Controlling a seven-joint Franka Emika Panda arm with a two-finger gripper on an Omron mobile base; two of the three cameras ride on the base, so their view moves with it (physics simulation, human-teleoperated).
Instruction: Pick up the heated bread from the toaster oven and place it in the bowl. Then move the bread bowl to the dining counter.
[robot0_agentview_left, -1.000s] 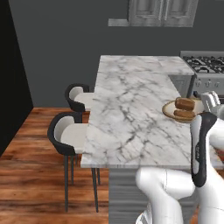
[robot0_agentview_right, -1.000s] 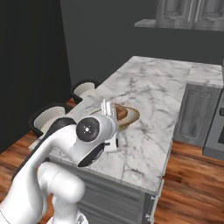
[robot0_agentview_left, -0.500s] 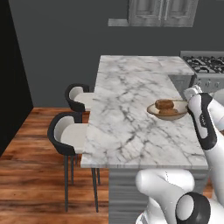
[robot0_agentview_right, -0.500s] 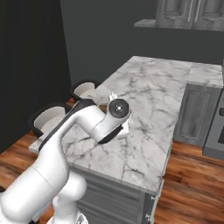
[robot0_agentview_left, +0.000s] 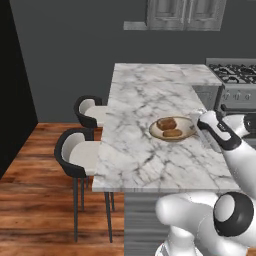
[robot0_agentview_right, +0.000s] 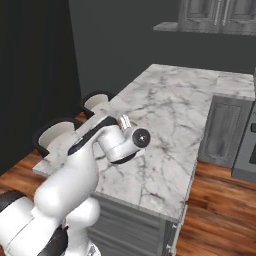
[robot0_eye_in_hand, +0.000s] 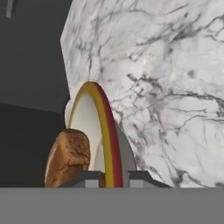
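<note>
We pinch the thin rim of the shallow tan-gold bowl (robot0_agentview_left: 173, 129) between our hand's (robot0_eye_in_hand: 111, 178) dark fingertips; the bowl sits over the veined white marble counter (robot0_agentview_left: 145, 100), near its right edge. Two breads lie inside it: the chunky golden-brown heated bread (robot0_agentview_left: 172, 133) and a flatter, crusty brown piece (robot0_agentview_left: 166, 123). Black-and-white stools (robot0_agentview_left: 76, 155) stand alongside.

two black-and-white stools (robot0_agentview_left: 82, 150) at nine o'clock on the wood floor (robot0_agentview_left: 35, 200); steel range (robot0_agentview_left: 235, 82) at two o'clock; grey wall cabinets (robot0_agentview_left: 185, 10) at twelve.
</note>
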